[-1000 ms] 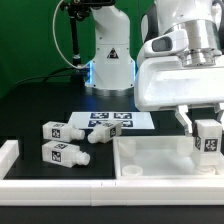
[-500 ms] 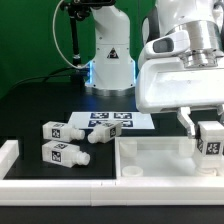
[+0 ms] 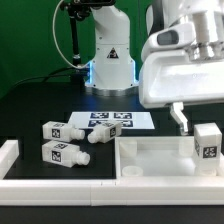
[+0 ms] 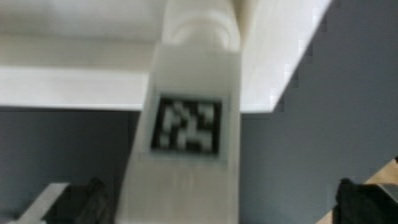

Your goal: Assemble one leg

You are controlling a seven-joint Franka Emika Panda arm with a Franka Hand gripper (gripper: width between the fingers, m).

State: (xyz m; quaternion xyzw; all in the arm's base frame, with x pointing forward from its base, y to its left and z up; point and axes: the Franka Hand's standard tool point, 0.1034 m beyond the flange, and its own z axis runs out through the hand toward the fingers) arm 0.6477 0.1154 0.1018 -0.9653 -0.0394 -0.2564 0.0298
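Note:
One leg (image 3: 207, 141), a white square block with a black tag, stands upright at the near right corner of the large white tray-like panel (image 3: 150, 160) on the exterior view's right. My gripper (image 3: 203, 115) hangs just above it, jaws spread; one finger (image 3: 180, 117) shows beside it, clear of the leg. In the wrist view the same leg (image 4: 187, 130) runs between the dark fingertips (image 4: 75, 202), with a wide gap on one side; the gripper (image 4: 228, 200) is open. Three more legs (image 3: 58, 131) (image 3: 62, 153) lie on the black table at the left.
The marker board (image 3: 112, 120) lies mid-table, with one of the legs (image 3: 100, 135) at its front edge. A white rail (image 3: 60, 186) runs along the front, with a white block (image 3: 8, 155) at the left. The robot base (image 3: 110, 60) stands behind.
My gripper has risen and its fingers have come away from the leg. The leg stays standing at the panel's corner, a little lower than before.

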